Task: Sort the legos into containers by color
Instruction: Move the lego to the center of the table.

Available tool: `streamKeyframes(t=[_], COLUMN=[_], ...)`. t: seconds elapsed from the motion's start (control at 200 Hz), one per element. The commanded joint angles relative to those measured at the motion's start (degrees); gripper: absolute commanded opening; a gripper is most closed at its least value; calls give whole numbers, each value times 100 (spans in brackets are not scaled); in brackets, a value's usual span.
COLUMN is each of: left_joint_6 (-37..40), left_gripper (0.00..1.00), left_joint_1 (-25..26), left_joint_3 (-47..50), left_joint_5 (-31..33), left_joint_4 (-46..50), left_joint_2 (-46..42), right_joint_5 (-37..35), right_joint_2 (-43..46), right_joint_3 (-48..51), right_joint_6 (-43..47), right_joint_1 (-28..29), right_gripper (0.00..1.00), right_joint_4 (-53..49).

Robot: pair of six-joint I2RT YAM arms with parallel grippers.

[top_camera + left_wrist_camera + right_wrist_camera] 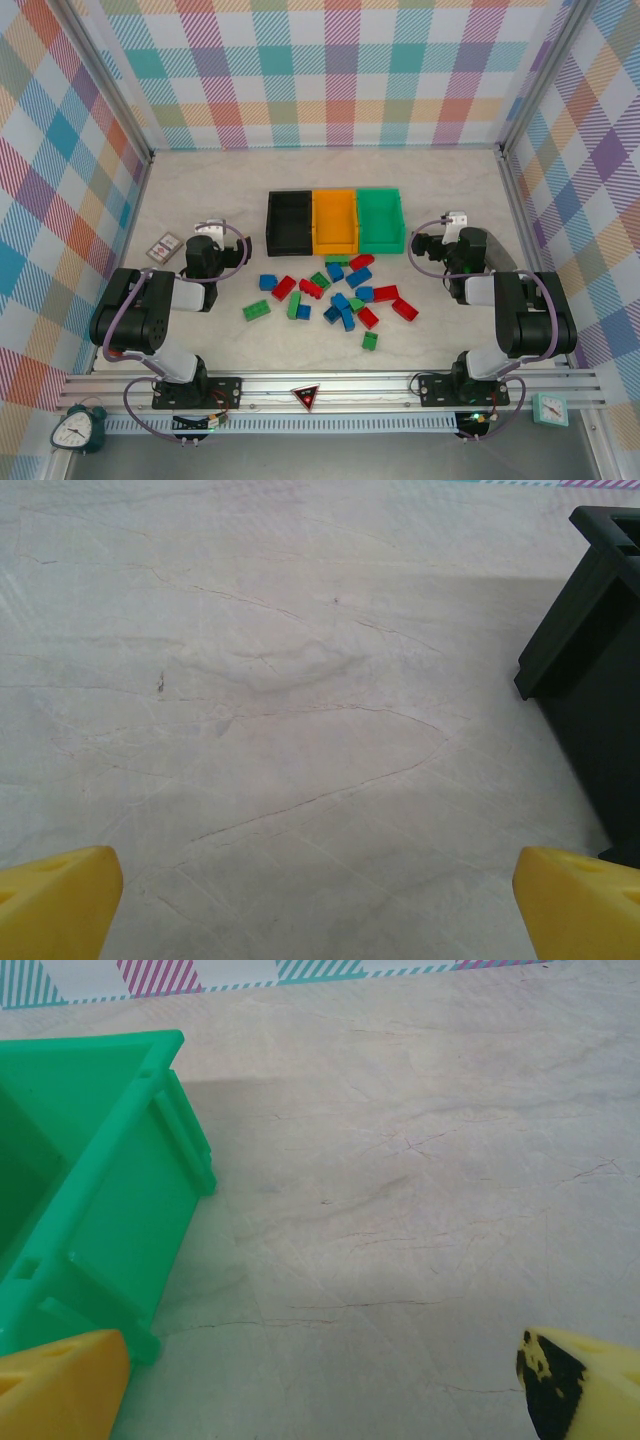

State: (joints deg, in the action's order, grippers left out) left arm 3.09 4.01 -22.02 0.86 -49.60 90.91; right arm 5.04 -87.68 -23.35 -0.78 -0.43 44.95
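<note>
Legos point(340, 301), small plastic bricks in red, blue and green, lie in a crowded scatter at the middle of the pale marbled desk point(200, 180), none of them in a bin yet. The left tool point(320, 905) and right tool point(330, 1385) hang wide open and empty, one on either side. Just beyond the scatter a black plastic bin point(290, 246), an orange bin point(336, 244) and a green bin point(381, 244) sit side by side. Several bricks touch, so a grab may well catch two colours at once or knock neighbours aside.
</note>
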Motion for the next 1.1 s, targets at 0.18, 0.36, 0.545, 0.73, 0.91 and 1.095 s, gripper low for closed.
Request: streamKeyframes(t=[0.18, 0.36, 0.545, 0.73, 0.91, 1.095], left_joint_6=[-2, -2, -773, -1636, -2459, -2772], left_gripper=[100, 100, 100, 100, 100, 100], left_joint_1=[-24, -14, -1, -9, -3, 8], left_joint_3=[-157, 9, -419, -1485, -1371, -970], left_joint_5=[112, 130, 233, -102, -1189, -1433], left_joint_4=[374, 567, 2432, 4523, 4251, 3695], left_joint_2=[-476, -1069, -2238, -2316, -1849, -1966], right_joint_5=[-105, 46, 416, 2001, 1899, 1232], right_joint_2=[478, 1529, 2788, 2673, 2336, 1866], right_joint_3=[-55, -182, -639, -1249, -1720, -1942], right_joint_6=[97, -316, -1320, -2062, -1964, -2202], right_joint_1=[69, 68, 62, 103, 1445, 2580], right_gripper=[99, 99, 99, 99, 95, 75], right_joint_4=[-262, -1706, -3819, -5415, -7096, -7952])
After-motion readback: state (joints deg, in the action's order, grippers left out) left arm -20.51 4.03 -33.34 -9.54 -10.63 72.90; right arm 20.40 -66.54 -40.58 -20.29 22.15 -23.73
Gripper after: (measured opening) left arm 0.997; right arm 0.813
